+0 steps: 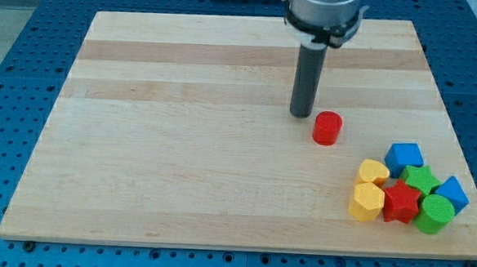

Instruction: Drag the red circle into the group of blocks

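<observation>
Beside my tip (301, 114), squat red circle (327, 127)

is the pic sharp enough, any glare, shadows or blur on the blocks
Camera view: sharp and evenly lit, no motion blur; soft sheen on the wooden board near the view's top; only short, faint shadows under the red circle and the block group; my tip sits just to the view's left of that circle.

My rod is dark grey, round and straight down to my tip (301, 115), under a shiny silver-grey collar.
</observation>
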`<state>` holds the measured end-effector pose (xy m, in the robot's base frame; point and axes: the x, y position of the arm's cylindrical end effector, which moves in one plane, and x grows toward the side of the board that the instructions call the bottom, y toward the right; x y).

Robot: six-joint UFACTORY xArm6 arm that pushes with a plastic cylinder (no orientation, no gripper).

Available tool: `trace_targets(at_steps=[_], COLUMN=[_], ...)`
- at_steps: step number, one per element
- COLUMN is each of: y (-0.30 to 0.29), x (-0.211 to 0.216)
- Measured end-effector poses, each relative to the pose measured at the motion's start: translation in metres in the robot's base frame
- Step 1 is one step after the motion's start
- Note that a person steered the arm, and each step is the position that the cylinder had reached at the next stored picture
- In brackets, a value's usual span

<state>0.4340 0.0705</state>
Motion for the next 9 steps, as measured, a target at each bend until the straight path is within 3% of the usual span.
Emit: trace_targets(at_steps=[2,4,5,9], y=[0.07,0.06,0.086,0.094], x=[0.036,0.015,0.003,0.047])
